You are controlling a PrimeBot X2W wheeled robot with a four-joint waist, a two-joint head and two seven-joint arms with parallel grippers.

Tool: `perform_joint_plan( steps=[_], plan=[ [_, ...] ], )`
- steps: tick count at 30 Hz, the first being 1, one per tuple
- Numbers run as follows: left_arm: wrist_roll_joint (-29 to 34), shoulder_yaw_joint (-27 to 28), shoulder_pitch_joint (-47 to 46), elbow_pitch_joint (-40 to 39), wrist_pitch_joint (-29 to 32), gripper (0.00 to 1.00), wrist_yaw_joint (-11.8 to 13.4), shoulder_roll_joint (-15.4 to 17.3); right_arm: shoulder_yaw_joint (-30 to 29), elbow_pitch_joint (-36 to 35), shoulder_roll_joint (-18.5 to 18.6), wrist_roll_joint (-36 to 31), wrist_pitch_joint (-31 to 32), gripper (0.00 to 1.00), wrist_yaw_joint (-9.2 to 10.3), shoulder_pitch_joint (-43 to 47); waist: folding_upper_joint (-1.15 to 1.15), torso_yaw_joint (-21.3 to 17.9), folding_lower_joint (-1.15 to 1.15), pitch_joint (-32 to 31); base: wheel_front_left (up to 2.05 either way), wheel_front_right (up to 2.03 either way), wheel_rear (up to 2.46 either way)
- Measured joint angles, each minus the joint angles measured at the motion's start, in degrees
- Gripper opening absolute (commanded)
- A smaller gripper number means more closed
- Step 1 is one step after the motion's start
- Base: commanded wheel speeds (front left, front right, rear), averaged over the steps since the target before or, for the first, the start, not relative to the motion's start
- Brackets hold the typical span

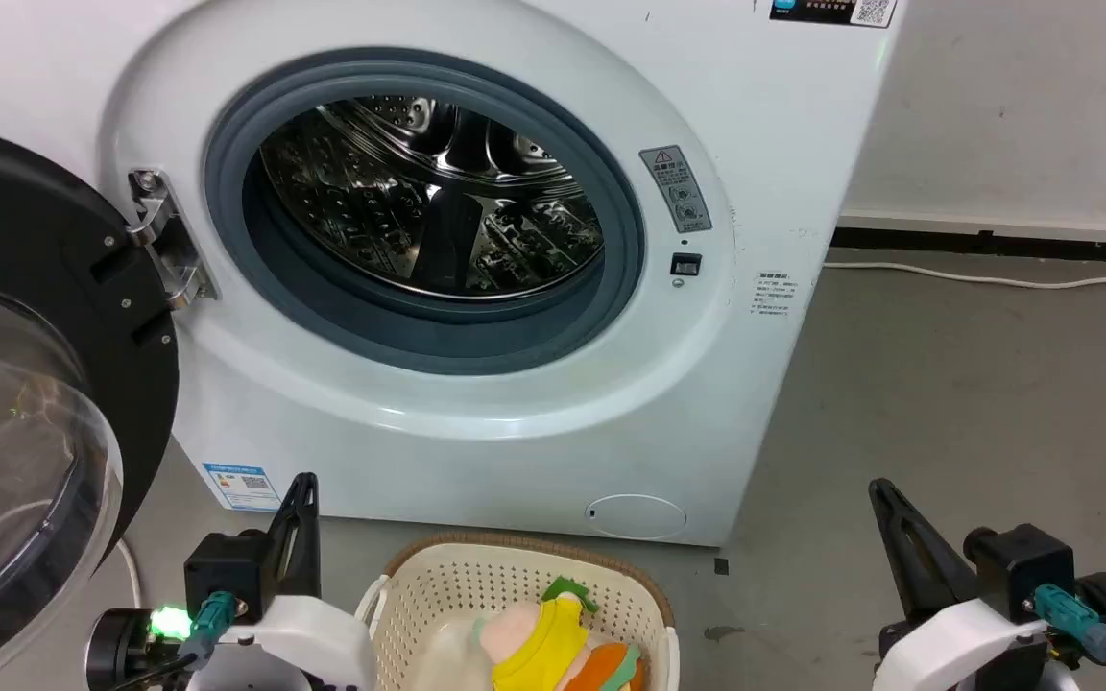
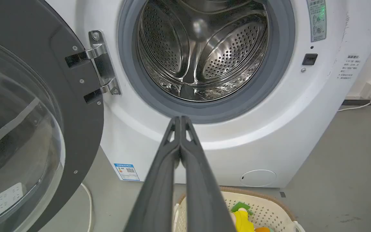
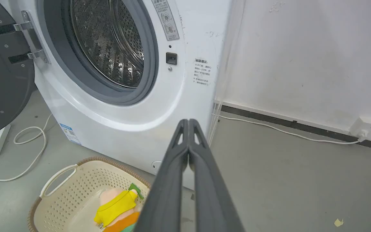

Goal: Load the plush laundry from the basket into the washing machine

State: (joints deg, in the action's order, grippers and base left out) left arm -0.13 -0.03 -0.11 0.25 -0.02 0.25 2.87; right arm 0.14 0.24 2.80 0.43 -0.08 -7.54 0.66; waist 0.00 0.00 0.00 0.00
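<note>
Since both claws sit at the bottom corners of the head view, I begin there. The left gripper (image 1: 300, 509) is at the lower left and the right gripper (image 1: 891, 523) at the lower right. Each has its two dark fingers pressed together with nothing between them. Both wrist views agree, showing each pair of fingers meeting at the tips with no gap.

Between the two claws, at the bottom centre of the head view, stands the basket (image 1: 476, 543). The plush bundle (image 1: 553, 641) lies in it towards the right side, with its peach head, yellow cloth, orange and green layers and a green tuft on top. Neither claw touches it, and both are well apart from it.

Just beyond the basket, the washer (image 1: 783, 154) takes up the upper half of the frame. Its door (image 1: 35, 240) is swung wide open at the left edge. Inside the grey rubber seal (image 1: 419, 331), in the part of the steel drum (image 1: 438, 202) that I can see, no laundry shows.

By my reckoning, the loading itself has not begun. The way in is ready, but the pick from the basket, the lift to the opening and the release inside the drum are all left to do.
</note>
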Motion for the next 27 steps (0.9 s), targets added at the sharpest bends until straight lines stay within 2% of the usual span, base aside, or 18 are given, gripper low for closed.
perform_joint_plan(
  steps=[27],
  plan=[
    [0.0,0.0,0.0,0.0,0.0,0.00,0.0,0.0,0.0,0.0,0.0,0.0,0.0,0.00,0.00,0.0,0.00,0.0,0.00,0.0,0.00,0.00,0.00]
  ],
)
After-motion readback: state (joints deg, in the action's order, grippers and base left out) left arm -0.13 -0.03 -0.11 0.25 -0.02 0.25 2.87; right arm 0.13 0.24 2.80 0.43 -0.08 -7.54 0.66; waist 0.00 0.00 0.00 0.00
